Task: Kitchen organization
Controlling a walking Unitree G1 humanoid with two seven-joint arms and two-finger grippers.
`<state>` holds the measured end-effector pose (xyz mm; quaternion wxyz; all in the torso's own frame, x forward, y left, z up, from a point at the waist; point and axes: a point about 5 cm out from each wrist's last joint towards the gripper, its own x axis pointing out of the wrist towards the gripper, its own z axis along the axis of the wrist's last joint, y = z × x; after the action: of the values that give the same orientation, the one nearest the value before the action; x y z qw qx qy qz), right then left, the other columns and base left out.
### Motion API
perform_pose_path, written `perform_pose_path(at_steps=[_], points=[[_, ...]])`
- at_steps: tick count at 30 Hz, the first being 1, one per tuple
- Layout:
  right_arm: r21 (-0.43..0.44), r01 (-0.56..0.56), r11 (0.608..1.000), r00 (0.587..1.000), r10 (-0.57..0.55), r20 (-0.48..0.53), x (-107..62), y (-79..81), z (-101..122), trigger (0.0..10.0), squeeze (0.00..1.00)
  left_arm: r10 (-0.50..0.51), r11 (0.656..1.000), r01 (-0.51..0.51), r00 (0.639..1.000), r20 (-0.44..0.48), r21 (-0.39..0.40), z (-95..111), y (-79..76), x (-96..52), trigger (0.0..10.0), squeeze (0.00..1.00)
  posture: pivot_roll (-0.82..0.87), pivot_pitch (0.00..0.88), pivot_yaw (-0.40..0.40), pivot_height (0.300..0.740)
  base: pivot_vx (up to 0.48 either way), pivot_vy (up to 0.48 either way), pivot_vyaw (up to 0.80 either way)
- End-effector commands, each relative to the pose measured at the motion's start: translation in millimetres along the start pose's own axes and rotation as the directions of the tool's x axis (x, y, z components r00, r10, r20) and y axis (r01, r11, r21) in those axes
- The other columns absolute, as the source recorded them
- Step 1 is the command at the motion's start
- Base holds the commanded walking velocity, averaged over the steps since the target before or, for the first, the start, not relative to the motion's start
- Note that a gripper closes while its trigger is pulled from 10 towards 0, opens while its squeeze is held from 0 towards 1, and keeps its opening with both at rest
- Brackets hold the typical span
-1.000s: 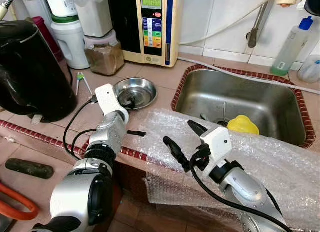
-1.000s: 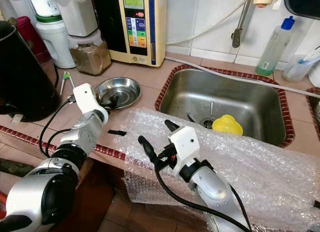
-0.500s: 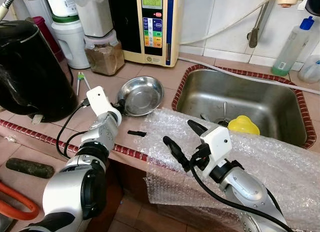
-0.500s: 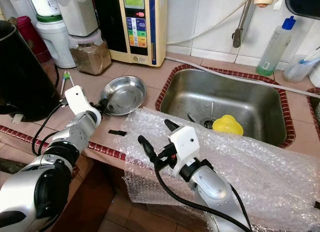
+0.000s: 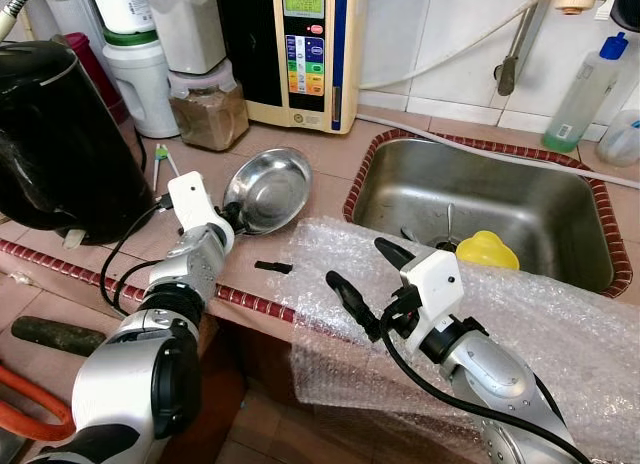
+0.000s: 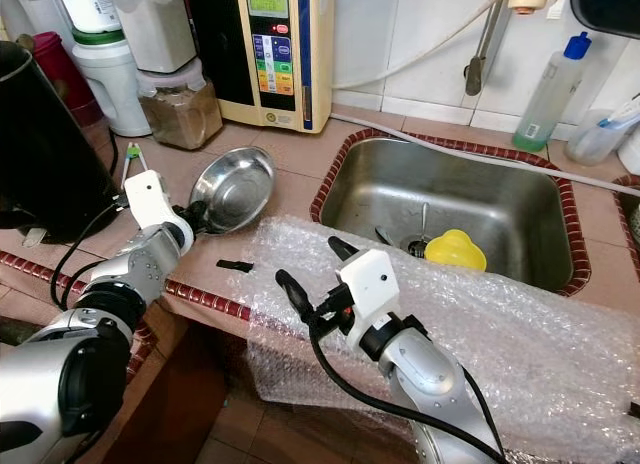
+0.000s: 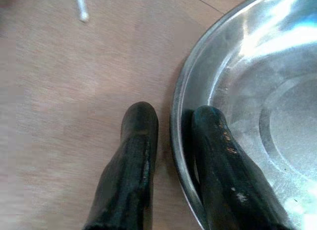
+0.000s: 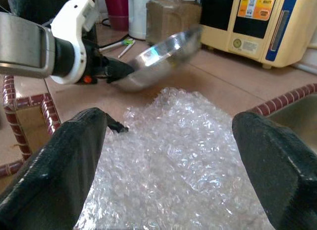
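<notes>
A shiny steel bowl (image 5: 268,189) is tipped up on the tiled counter, its open side facing back toward me. My left gripper (image 5: 229,217) is shut on the bowl's near rim; the left wrist view shows one black finger (image 7: 136,155) outside the rim and the other inside the steel bowl (image 7: 257,106). My right gripper (image 5: 360,267) hangs open over a sheet of bubble wrap (image 5: 530,319) draped on the counter's front edge, holding nothing. In the right wrist view the bubble wrap (image 8: 178,155) lies between the two wide-apart fingers.
A steel sink (image 5: 470,199) holds a yellow object (image 5: 487,250). A black kettle (image 5: 60,144) stands at the left. A jar of brown powder (image 5: 208,109), a white jug and a cream appliance (image 5: 305,49) line the back. A small black piece (image 5: 273,267) lies near the counter's edge.
The bowl lay flat a second ago; now it is tipped up on edge. My left gripper, holding its rim, has drawn back to the left. The right arm has not moved.
</notes>
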<state>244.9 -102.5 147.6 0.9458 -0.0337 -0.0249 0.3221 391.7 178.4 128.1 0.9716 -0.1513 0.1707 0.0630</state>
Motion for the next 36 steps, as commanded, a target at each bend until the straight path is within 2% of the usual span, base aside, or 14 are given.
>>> perform_pose_path(at_steps=[1, 6, 9, 13, 15, 20, 22, 23, 26, 33, 34, 36], points=[[-0.005, 0.002, 1.0, 1.0, -0.002, 0.001, 1.1, -2.3, 1, 10.0, 0.0, 0.019, 1.0, -0.019, 1.0, 0.007, 0.02, 3, 8.3, -0.6, 0.0, 0.0, -0.06, 0.034, 0.065, 0.74, 0.0, 0.0, 0.0], [-0.007, 0.0, 1.0, 1.0, 0.0, -0.001, 1.5, -3.6, 0, 10.0, 0.0, 0.021, 1.0, -0.021, 0.999, 0.036, 0.014, 11, 15.3, -1.6, 0.0, 0.0, -0.05, 0.03, 0.061, 0.74, 0.0, 0.0, 0.0], [-0.009, -0.001, 1.0, 1.0, 0.001, -0.002, 2.0, -3.9, 0, 10.0, 0.0, 0.019, 0.999, -0.022, 0.997, 0.074, 0.048, 16, 17.6, -2.6, 0.0, 0.0, -0.05, 0.03, 0.06, 0.74, 0.0, 0.0, 0.0], [-0.011, -0.002, 1.0, 1.0, 0.002, -0.006, 2.6, -4.6, -1, 10.0, 0.0, 0.01, 0.999, -0.013, 0.998, 0.066, 0.052, 9, 19.7, -3.6, 0.0, 0.0, -0.05, 0.029, 0.057, 0.74, 0.0, 0.0, 0.0], [-0.013, -0.002, 1.0, 1.0, 0.002, -0.007, 2.7, -5.0, -1, 10.0, 0.0, 0.001, 1.0, -0.002, 0.999, 0.041, 0.022, 2, 19.4, -3.9, 0.0, 0.0, -0.05, 0.029, 0.054, 0.74, 0.0, 0.0, 0.0], [-0.016, -0.002, 1.0, 1.0, 0.002, -0.009, 2.5, -6.0, -2, 10.0, 0.0, -0.032, 0.999, 0.032, 0.998, 0.062, 0.005, 2, 15.9, -4.6, 0.0, 0.0, -0.05, 0.028, 0.05, 0.74, 0.0, 0.0, 0.0], [-0.018, 0.0, 1.0, 1.0, 0.0, -0.011, 3.0, -6.7, -2, 10.0, 0.0, -0.038, 0.999, 0.04, 0.994, 0.103, -0.015, 7, 15.2, -5.1, 0.0, 0.0, -0.05, 0.027, 0.049, 0.74, 0.0, 0.0, 0.0], [-0.018, 0.0, 1.0, 1.0, 0.0, -0.011, 3.3, -7.0, -2, 10.0, 0.0, -0.022, 0.998, 0.03, 0.988, 0.155, -0.047, 12, 16.1, -6.1, 0.0, 0.0, -0.05, 0.026, 0.048, 0.74, 0.0, 0.0, 0.0], [-0.021, 0.008, 1.0, 1.0, -0.008, -0.008, 4.1, -8.3, -2, 10.0, 0.0, -0.051, 0.988, 0.094, 0.949, 0.311, -0.126, 28, 11.7, -11.0, 0.0, 0.0, -0.05, 0.027, 0.047, 0.74, 0.0, 0.0, 0.0], [-0.023, 0.076, 0.997, 0.997, -0.076, 0.015, 5.7, -17.4, 1, 10.0, 0.0, -0.117, 0.97, 0.19, 0.91, 0.398, -0.15, 34, -1.5, -16.2, 0.0, 0.0, -0.05, 0.028, 0.045, 0.74, 0.0, 0.0, 0.0], [-0.028, 0.129, 0.991, 0.991, -0.128, 0.03, 7.3, -25.0, 3, 10.0, 0.0, -0.157, 0.957, 0.246, 0.882, 0.444, -0.151, 38, -8.7, -19.3, 0.0, 0.0, -0.05, 0.028, 0.045, 0.74, 0.0, 0.0, 0.0], [-0.016, 0.185, 0.983, 0.982, -0.184, 0.049, 9.0, -32.9, 6, 10.0, 0.0, -0.201, 0.939, 0.307, 0.855, 0.478, -0.153, 41, -16.6, -22.2, 0.0, 0.0, -0.05, 0.028, 0.045, 0.74, 0.0, 0.0, 0.0]])
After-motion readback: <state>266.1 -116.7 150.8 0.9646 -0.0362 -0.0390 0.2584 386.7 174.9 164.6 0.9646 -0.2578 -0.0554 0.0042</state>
